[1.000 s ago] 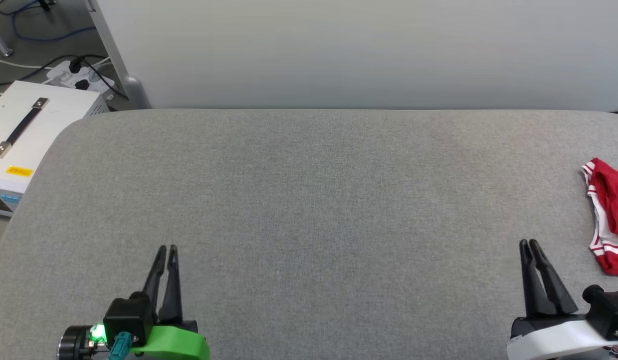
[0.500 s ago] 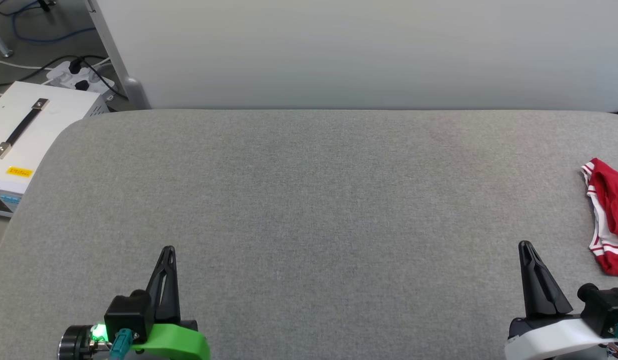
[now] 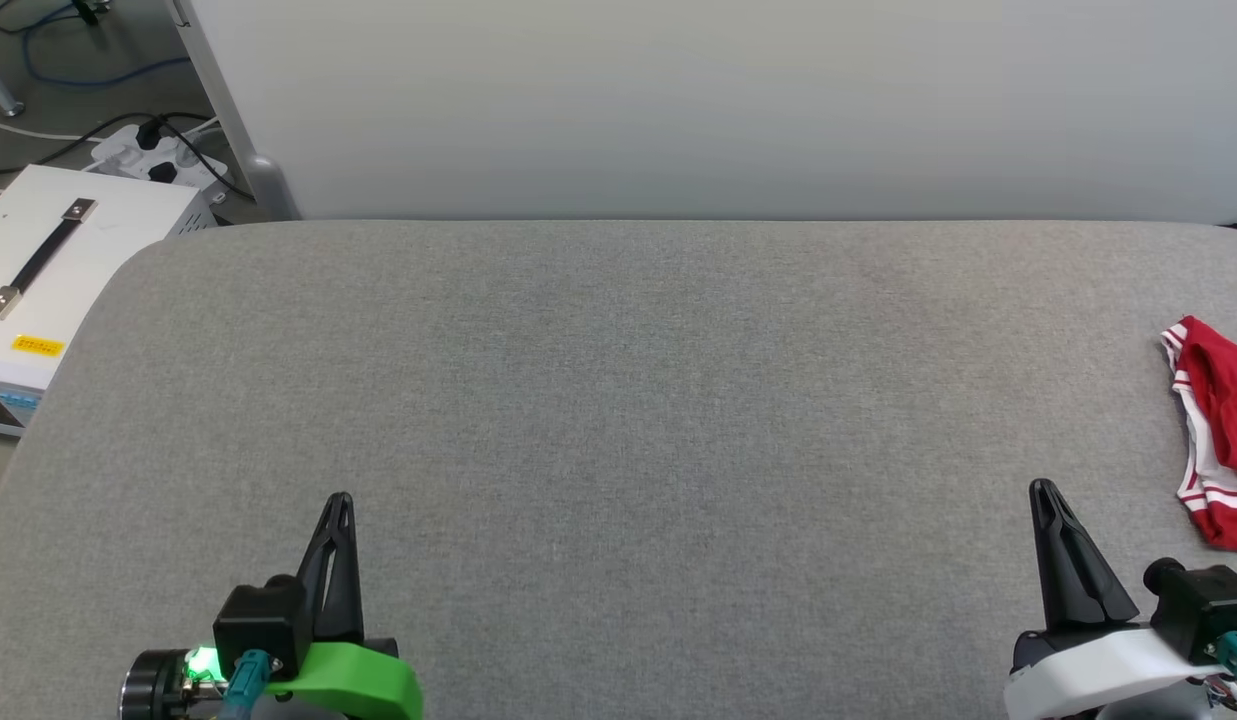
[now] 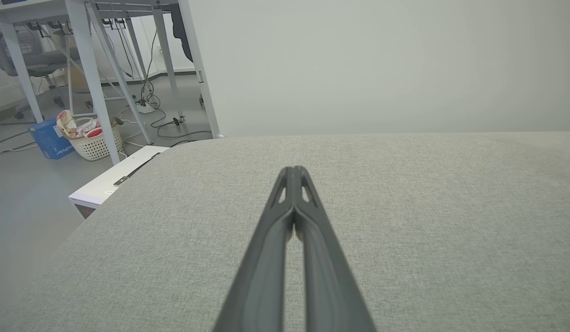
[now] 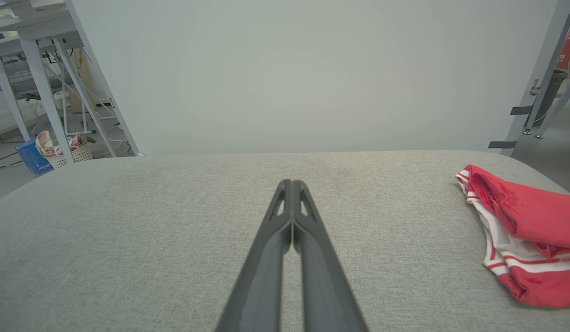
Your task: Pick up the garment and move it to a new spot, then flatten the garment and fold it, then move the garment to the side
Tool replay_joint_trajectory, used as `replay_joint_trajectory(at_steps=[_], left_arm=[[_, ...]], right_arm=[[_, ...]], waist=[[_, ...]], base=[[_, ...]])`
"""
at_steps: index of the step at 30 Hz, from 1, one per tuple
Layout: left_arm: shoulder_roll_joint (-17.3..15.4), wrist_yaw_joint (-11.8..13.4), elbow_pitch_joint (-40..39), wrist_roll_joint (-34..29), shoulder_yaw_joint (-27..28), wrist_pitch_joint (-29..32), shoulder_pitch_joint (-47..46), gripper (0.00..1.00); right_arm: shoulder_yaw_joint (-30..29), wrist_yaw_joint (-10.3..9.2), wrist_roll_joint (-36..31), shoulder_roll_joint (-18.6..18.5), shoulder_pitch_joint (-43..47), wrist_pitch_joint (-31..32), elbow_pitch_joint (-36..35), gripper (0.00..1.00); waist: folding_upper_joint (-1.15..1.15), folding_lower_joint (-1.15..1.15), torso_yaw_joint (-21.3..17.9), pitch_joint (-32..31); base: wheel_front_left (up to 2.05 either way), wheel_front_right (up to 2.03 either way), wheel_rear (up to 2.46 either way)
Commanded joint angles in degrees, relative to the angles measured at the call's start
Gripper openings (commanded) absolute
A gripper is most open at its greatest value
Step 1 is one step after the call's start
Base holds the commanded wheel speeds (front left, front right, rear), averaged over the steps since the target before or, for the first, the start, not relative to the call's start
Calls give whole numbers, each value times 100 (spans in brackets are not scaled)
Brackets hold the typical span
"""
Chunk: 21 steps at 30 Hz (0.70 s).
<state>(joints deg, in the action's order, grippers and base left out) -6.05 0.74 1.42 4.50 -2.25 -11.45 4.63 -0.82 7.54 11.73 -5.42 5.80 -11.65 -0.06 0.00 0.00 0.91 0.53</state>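
Observation:
The garment (image 3: 1218,430), red with white parts and red-white striped trim, lies folded at the right edge of the grey table (image 3: 618,400); part of it runs off the head view. The right wrist view has the garment (image 5: 524,230) at the right of the table. My right gripper (image 3: 1044,488) is shut and empty, hovering left of the garment and apart from it. My left gripper (image 3: 340,498) is shut and empty near the table's front left. Both wrist views show fingers pressed together: left gripper (image 4: 293,169), right gripper (image 5: 291,182).
A white box (image 3: 48,270) with a black handle stands off the table's left edge, with a power strip and cables (image 3: 153,150) on the floor behind it. A pale wall (image 3: 718,100) runs along the table's far edge. A basket (image 4: 93,138) sits on the floor.
Both grippers closed from slightly open to fully shut. The arms stayed almost where they were, and the garment has not moved.

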Motion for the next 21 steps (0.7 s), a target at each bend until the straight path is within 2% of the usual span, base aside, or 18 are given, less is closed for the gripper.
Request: replay_joint_trajectory(at_steps=[1, 21], left_arm=[[24, -17, -19, -63, 22, 41, -94, 0], [86, -29, -45, -144, 65, 272, -172, 0]], right_arm=[[13, -1, -80, 22, -94, 45, 1, 0], [28, -2, -309, 71, -196, 280, 2, 0]], waist=[[0, 0, -1, -1], [0, 0, -20, -12]], base=[[0, 0, 0], [0, 0, 0]])
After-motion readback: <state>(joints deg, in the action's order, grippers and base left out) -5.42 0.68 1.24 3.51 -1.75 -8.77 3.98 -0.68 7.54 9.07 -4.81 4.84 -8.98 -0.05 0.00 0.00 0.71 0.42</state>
